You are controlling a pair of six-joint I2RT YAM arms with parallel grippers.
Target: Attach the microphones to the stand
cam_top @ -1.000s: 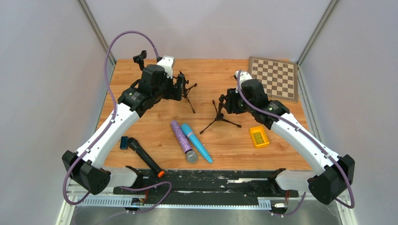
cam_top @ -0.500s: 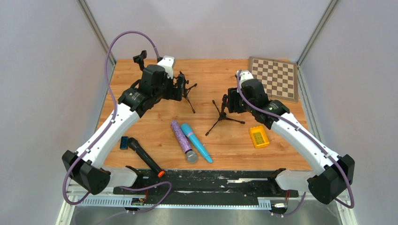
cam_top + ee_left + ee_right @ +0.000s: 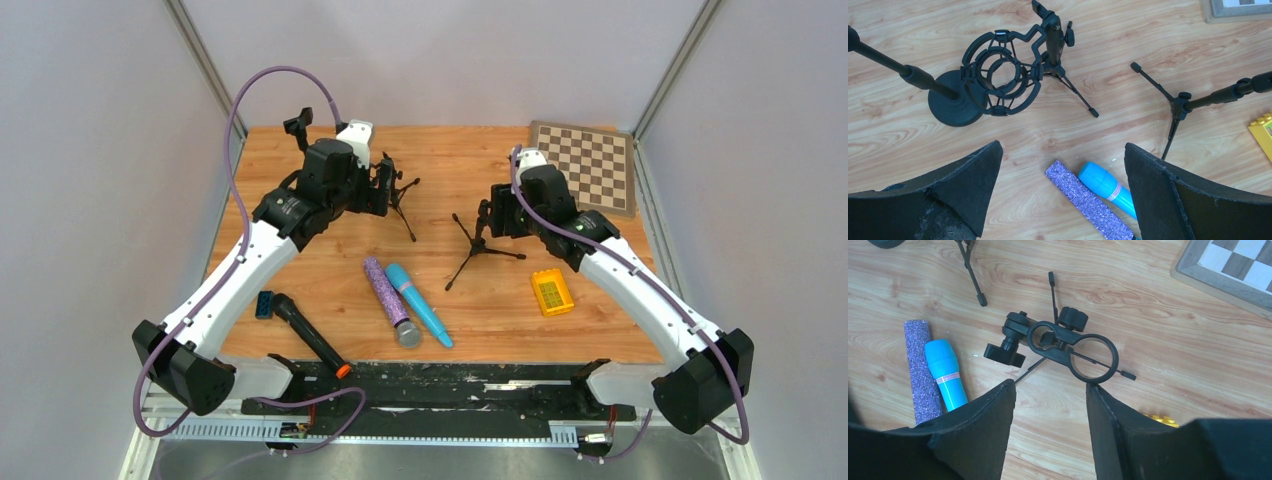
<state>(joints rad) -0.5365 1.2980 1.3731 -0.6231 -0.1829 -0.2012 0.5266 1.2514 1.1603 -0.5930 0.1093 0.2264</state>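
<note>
Purple microphone [image 3: 388, 300] and blue microphone [image 3: 420, 305] lie flat on the desk [image 3: 470, 160], side by side and touching, just near-left of the clip stand [image 3: 478, 245]. Black microphone [image 3: 312, 335] also lies flat, well to the left of the clip stand, toward the near edge. None mounted.

Right end effector [image 3: 1050, 385] hovers over the clip stand's head, partly parted, bare desk between the fingers, nothing pinched. Ring sits at one fingertip; contact unclear. Left end effector [image 3: 1062, 147] spread wide and empty over the shock-mount stand [image 3: 1000, 75], far-left of the clip stand.

Risks, as I judge them:
- The clip stand looks light on thin legs; a fingertip catching the ring could tip or skid it.
- The touching pair: gripping one may roll the other.
</note>
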